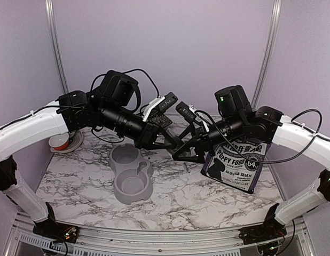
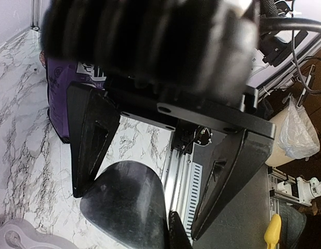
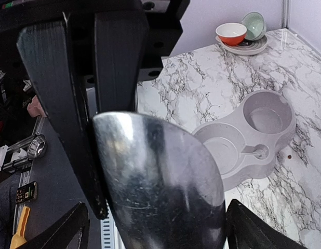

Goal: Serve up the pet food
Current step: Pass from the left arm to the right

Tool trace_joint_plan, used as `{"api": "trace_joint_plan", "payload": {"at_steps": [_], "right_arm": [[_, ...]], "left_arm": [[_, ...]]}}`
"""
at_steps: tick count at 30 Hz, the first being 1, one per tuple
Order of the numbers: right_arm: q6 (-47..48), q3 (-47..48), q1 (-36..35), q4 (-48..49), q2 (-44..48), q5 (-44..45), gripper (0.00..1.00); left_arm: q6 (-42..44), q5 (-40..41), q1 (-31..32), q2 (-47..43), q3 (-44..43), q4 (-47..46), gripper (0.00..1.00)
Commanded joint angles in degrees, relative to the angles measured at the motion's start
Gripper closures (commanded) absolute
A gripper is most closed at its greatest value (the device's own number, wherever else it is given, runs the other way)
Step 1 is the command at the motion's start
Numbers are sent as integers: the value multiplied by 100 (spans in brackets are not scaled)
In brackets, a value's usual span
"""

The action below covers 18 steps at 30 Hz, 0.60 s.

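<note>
The empty bowl (image 1: pixel 131 173) is sitting left of centre on the bench (image 1: pixel 197 197); right of it the scoop (image 3: pixel 160 181) is being held in the shut left hand (image 3: pixel 93 111), its cup flanked by the wide-open right hand (image 2: pixel 139 210). No loose food is being shown; it is judged to be in the bag (image 1: pixel 237 162) at the right. The scoop could be dropped if released before the right hand closes.

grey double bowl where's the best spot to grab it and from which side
Probably the outer wall of one well of the grey double bowl, coming straight down from above. It lies flat on the marble table with both wells open upward, so the upright rim can be pinched across, inside to outside.
</note>
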<state>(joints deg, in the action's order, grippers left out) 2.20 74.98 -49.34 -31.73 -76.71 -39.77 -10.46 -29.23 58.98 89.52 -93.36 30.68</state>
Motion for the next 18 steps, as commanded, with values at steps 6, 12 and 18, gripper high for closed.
{"api": "trace_joint_plan", "payload": {"at_steps": [6, 12, 18], "right_arm": [[-76, -233, -57, 439, 174, -60, 20], [-122, -295, -63, 624, 205, -118, 30], [-181, -279, -66, 790, 252, -153, 43]], "left_arm": [[35, -237, 19, -386, 190, -637, 100], [22, -247, 21, -382, 252, -676, 100], [9, -191, 27, -348, 257, -672, 100]]}}
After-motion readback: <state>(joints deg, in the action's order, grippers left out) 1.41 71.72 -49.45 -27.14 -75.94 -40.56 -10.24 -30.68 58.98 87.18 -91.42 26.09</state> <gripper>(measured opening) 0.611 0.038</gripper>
